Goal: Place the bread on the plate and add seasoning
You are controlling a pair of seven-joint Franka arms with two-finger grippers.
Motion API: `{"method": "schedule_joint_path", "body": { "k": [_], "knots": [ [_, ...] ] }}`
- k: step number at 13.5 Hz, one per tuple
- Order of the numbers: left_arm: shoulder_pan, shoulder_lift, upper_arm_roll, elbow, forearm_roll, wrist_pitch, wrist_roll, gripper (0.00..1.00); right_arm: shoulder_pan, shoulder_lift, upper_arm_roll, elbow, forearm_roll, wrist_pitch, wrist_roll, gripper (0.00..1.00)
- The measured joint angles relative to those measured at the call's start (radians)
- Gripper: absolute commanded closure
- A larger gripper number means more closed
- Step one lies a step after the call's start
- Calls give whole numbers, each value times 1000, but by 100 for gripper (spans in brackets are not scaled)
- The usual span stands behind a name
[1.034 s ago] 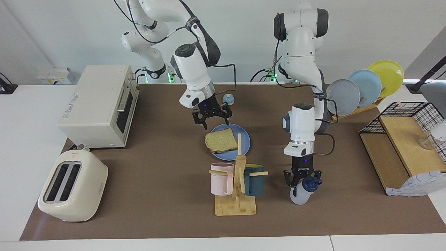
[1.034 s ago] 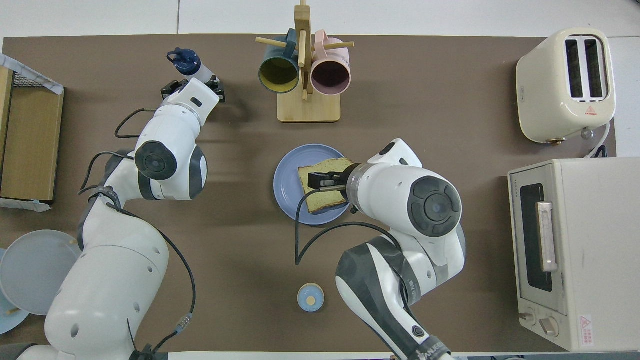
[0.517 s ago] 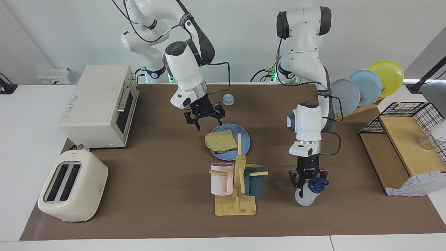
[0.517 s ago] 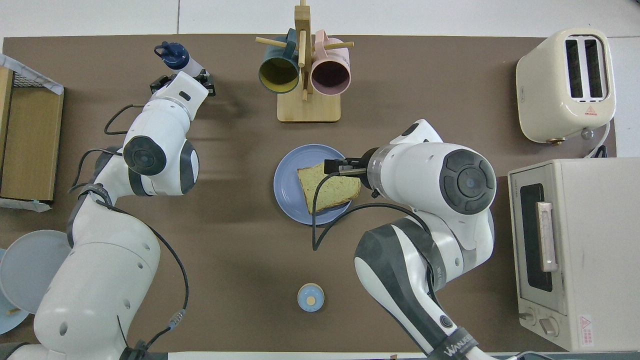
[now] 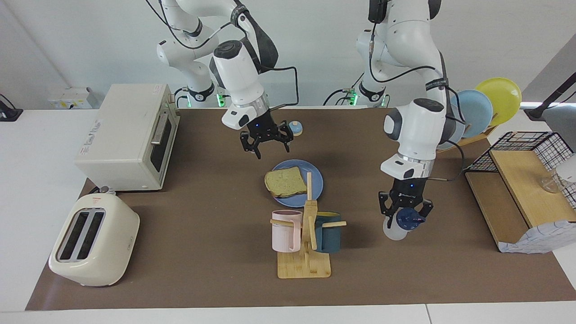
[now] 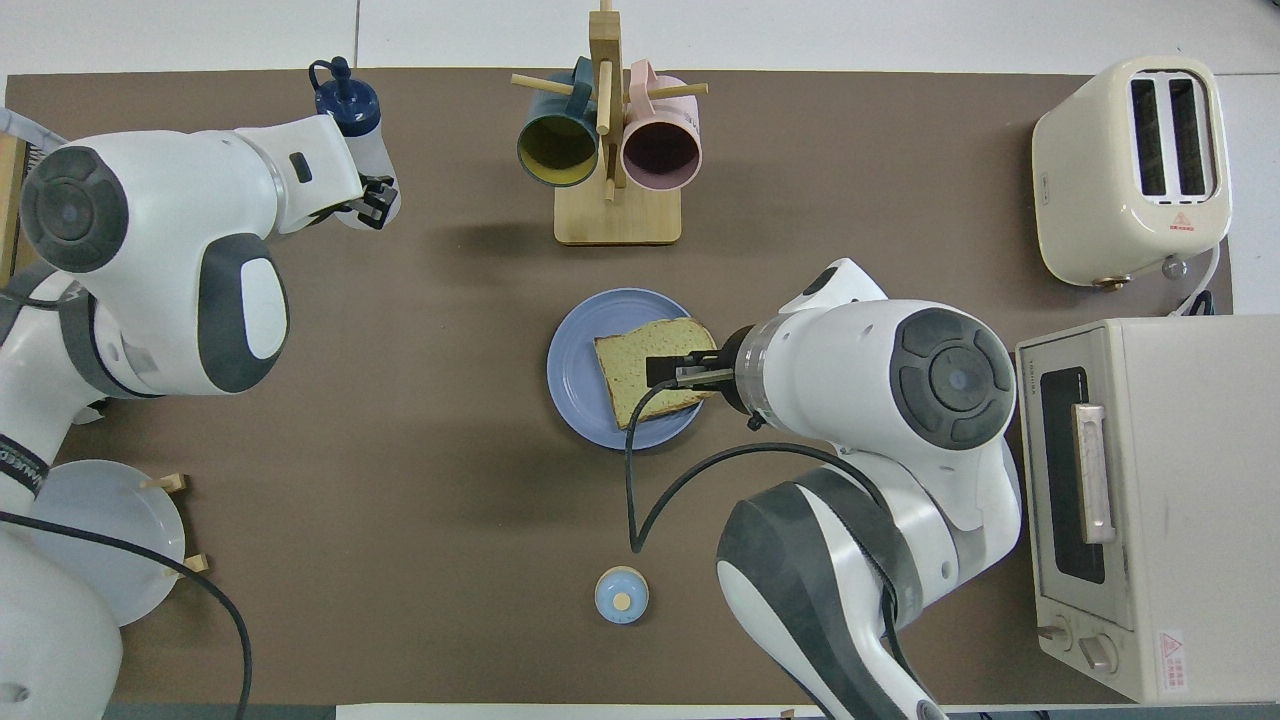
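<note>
The bread (image 5: pixel 282 181) lies flat on the periwinkle plate (image 5: pixel 315 180) in the middle of the table. My right gripper (image 5: pixel 265 140) is open and empty, raised in the air over the plate's edge toward the right arm's end. In the overhead view the right gripper (image 6: pixel 672 370) covers the bread (image 6: pixel 640 385) on the plate (image 6: pixel 572 370). My left gripper (image 5: pixel 405 213) is shut on the seasoning bottle (image 5: pixel 393 231), which is tilted and held above the mat toward the left arm's end. The overhead view also shows the bottle (image 6: pixel 352 115) in the left gripper (image 6: pixel 372 195).
A wooden mug rack (image 5: pixel 304 252) with a pink and a teal mug stands farther from the robots than the plate. A toaster (image 5: pixel 92 240) and toaster oven (image 5: pixel 126 135) stand at the right arm's end. A small bell (image 5: pixel 294 128), upright plates (image 5: pixel 477 108) and a wire shelf (image 5: pixel 517 193) are also there.
The left gripper has lifted the seasoning bottle off the mat and raised it. The right gripper has risen and drawn back from the bread toward the robots.
</note>
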Motion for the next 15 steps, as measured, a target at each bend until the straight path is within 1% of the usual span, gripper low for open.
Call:
{"method": "schedule_joint_path", "body": {
  "k": [2, 3, 5, 6, 7, 9, 10, 11, 13, 15],
  "knots": [
    [0, -89, -1, -55, 0, -100, 179, 100, -1, -21, 0, 12, 5, -28, 0, 0],
    [0, -128, -1, -76, 0, -152, 250, 100, -3, -25, -2, 32, 39, -67, 0, 0],
    [-6, -204, -7, -103, 8, -299, 384, 100, -8, -22, -7, 106, 178, -175, -1, 0],
    [-19, -235, -10, -112, 21, -362, 420, 100, -15, -21, -9, 141, 230, -220, -1, 0],
    [-43, -260, -14, -123, 33, -399, 433, 100, -19, -21, -12, 167, 280, -248, 5, 0],
    [-110, -283, -20, -147, 52, -425, 437, 100, -24, -21, -12, 190, 364, -260, 37, 1],
    [-151, -287, -24, -157, 82, -442, 437, 100, -23, -20, -9, 201, 397, -260, 64, 1],
    [-182, -288, -28, -161, 100, -457, 436, 100, -21, -20, -5, 213, 408, -261, 94, 5],
    [-216, -294, -37, -170, 113, -473, 437, 100, -1, -19, 0, 240, 410, -269, 135, 24],
    [-227, -301, -42, -178, 115, -478, 447, 100, 22, -17, 3, 267, 410, -281, 150, 44]
  ]
}}
